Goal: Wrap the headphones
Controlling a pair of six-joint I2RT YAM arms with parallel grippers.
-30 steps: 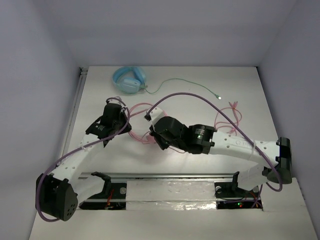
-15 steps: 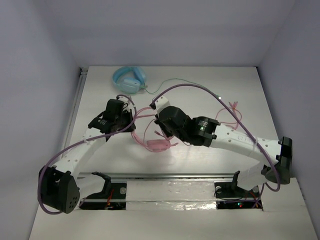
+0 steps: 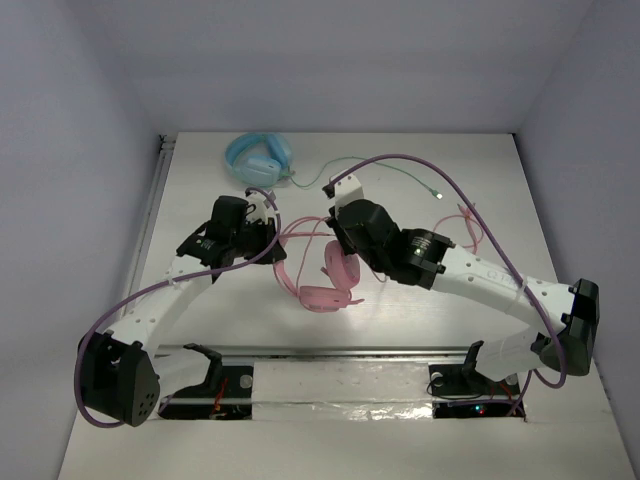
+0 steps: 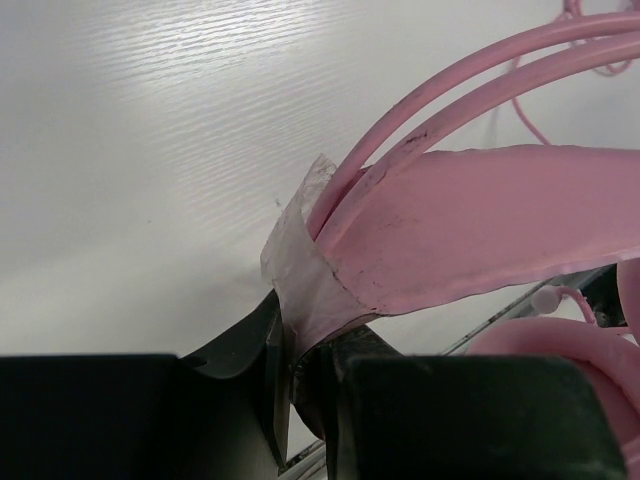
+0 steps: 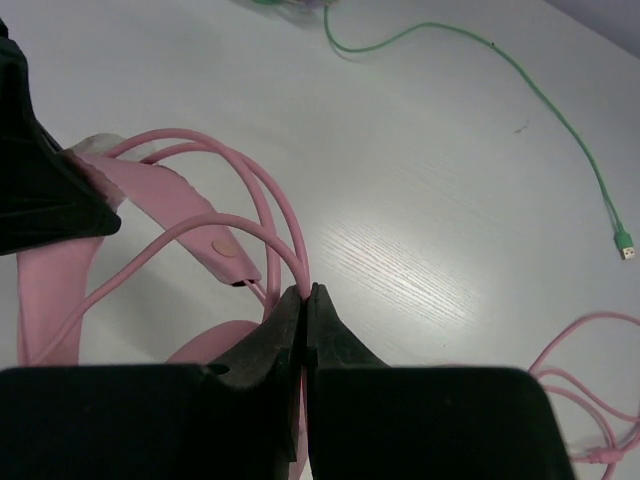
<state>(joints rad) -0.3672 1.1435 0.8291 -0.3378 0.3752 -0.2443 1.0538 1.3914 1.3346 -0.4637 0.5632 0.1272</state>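
Grips the headphones by the headband with the left hand; pinches their pink cable in the closed right hand.

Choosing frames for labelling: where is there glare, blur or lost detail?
Top view: even light, sharp throughout. Left wrist: glare on the table; the black fingers lose detail. Right wrist: a glare patch mid-table, the green cable crisp.
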